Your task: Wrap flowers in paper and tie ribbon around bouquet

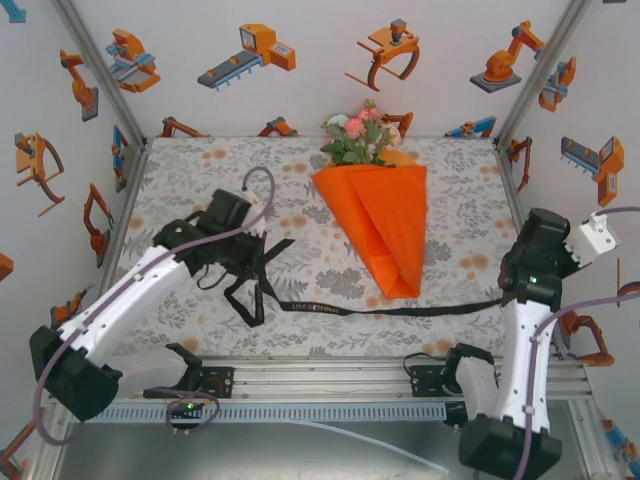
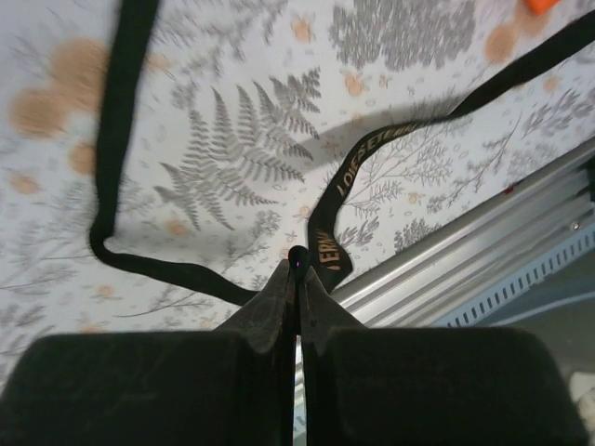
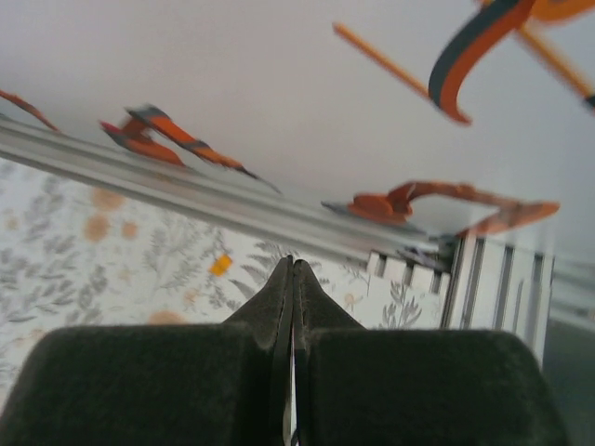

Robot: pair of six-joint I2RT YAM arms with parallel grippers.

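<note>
- From above: smooth orange paper (image 1: 372, 215) folded into a pointed cone, the bouquet (image 1: 388, 190), lying flat toward the back of the fern-printed tablecloth (image 1: 200, 180); pink and peach flowers (image 1: 358, 135) with green leaves bunched at its wide end. Thin black ribbon (image 1: 380, 310) drawn straight across just in front of the cone's tip, crumpled into loops at left.
- Left wrist: matte black left gripper (image 2: 296, 265) pinched almost together on a fold of the lettered ribbon.
- Right wrist: right gripper (image 3: 294, 265) closed tight, tapered fingers pressed together.
</note>
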